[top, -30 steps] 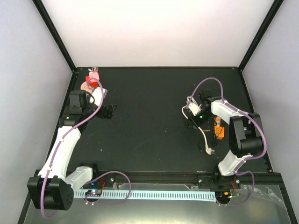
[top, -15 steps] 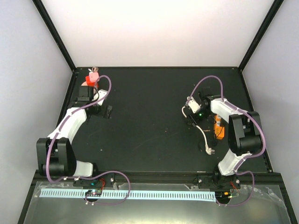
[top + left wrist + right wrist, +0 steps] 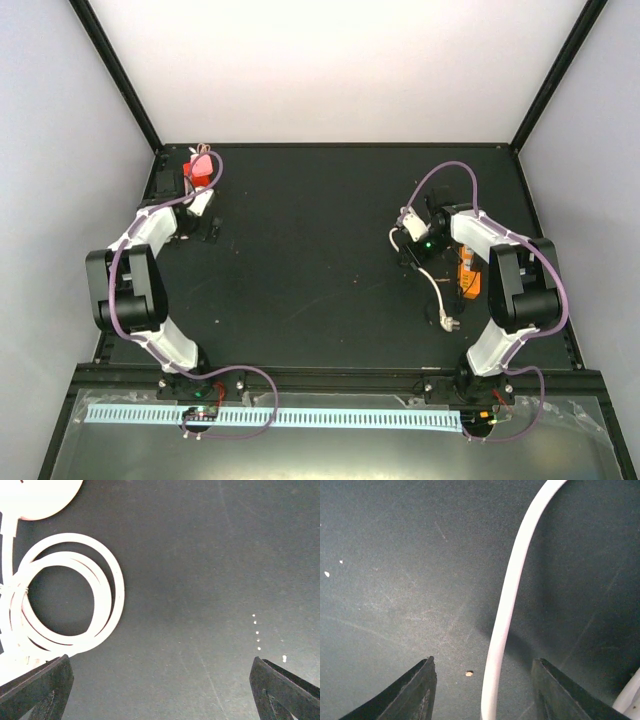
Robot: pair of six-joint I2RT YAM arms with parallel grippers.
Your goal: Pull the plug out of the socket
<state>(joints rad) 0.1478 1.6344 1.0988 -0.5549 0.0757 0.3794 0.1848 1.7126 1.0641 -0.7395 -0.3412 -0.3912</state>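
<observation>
Beneath the spread right tool (image 3: 483, 661), white cable (image 3: 512, 580).

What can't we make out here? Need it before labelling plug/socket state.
- Top view: whether the plug is still seated. The white block is tiny and the right pincer crowds it.
- Right wrist view: the white cable leaves the frame at both ends, with no plug or socket in view.
- Left wrist view: the white rounded object is cut off by the top-left corner.
- Top view: the orange item is too small to identify.
</observation>
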